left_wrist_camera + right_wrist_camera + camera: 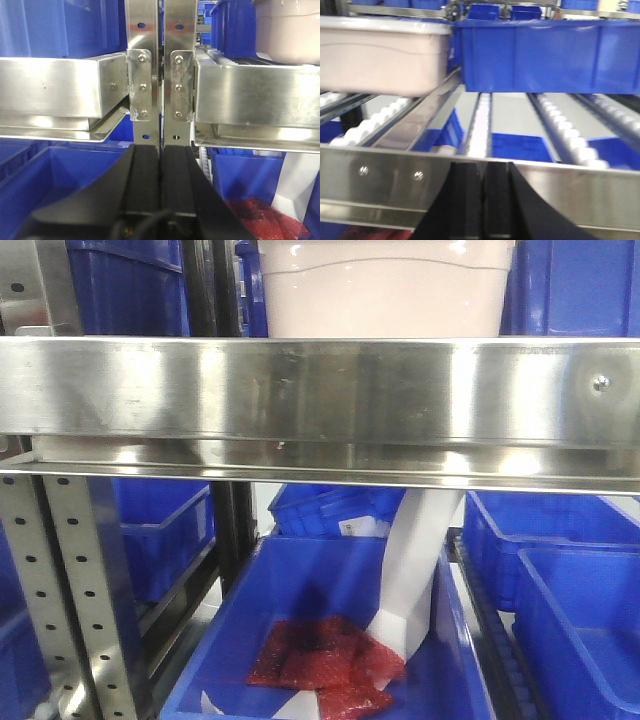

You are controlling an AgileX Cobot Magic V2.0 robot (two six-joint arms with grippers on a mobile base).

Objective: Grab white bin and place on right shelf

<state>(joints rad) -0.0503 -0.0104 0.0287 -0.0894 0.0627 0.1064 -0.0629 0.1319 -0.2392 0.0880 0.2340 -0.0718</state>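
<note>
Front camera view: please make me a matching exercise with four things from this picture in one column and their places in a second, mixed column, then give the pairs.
Things:
1. pale pinkish-white plastic tub
2. shiny stainless-steel front rail
3. red mesh bags
4. grey upright punched with holes

Places:
A. lower left, below the rail
B. across the middle of the picture
C. inside the blue plastic crate at the bottom
D. top centre, above the rail

Pairs: 1-D, 2-B, 3-C, 4-A

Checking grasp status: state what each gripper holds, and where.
Nothing. Left gripper and right gripper are both shut on nothing; the pale pinkish-white plastic bin sits untouched on the stainless-steel roller shelf.
</note>
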